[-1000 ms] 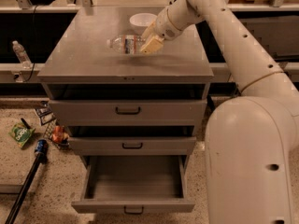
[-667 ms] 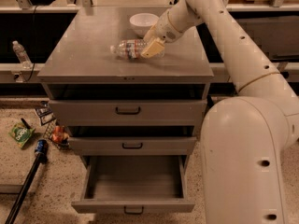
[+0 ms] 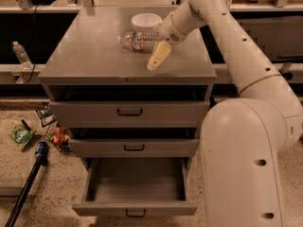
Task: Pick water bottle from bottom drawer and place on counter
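Observation:
The water bottle (image 3: 136, 40) lies on its side on the grey counter (image 3: 90, 56), cap end to the left, just in front of a white bowl (image 3: 146, 20). My gripper (image 3: 154, 48) is at the bottle's right end, low over the counter. It is open: one pale finger (image 3: 158, 56) points down and forward, clear of the bottle; the other finger is hidden behind the bottle. The bottom drawer (image 3: 137, 207) is pulled out and its inside shows nothing in it.
My arm reaches in from the upper right, and the robot's large white body (image 3: 246, 164) stands to the right of the cabinet. Another clear bottle (image 3: 21, 55) stands on the left ledge. A green packet (image 3: 21, 136), a blue can (image 3: 41, 148) and a black pole (image 3: 23, 193) lie on the floor at the left.
The bottle has gone from being gripped and tilted to lying flat on the counter. The gripper has opened, and one finger has swung forward away from the bottle.

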You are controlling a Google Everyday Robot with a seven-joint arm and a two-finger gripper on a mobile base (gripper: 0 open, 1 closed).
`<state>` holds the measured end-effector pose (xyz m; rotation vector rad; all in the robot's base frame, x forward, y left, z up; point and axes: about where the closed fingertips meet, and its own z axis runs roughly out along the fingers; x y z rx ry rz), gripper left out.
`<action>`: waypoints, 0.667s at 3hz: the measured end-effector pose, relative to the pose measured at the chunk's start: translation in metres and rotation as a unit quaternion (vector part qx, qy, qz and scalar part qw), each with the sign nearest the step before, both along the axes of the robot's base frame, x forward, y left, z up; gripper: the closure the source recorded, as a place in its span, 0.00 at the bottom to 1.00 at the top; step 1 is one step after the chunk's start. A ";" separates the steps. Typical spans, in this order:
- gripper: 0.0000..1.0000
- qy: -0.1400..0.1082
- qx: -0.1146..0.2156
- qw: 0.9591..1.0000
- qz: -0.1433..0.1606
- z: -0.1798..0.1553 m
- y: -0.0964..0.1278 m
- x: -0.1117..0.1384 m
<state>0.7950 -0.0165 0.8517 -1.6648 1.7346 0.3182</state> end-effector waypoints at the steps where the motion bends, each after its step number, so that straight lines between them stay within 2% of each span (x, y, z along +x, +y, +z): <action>1: 0.00 -0.009 0.016 1.000 -0.024 0.007 -0.017 0.000; 2: 0.00 -0.012 0.022 0.999 -0.036 0.008 -0.025 -0.003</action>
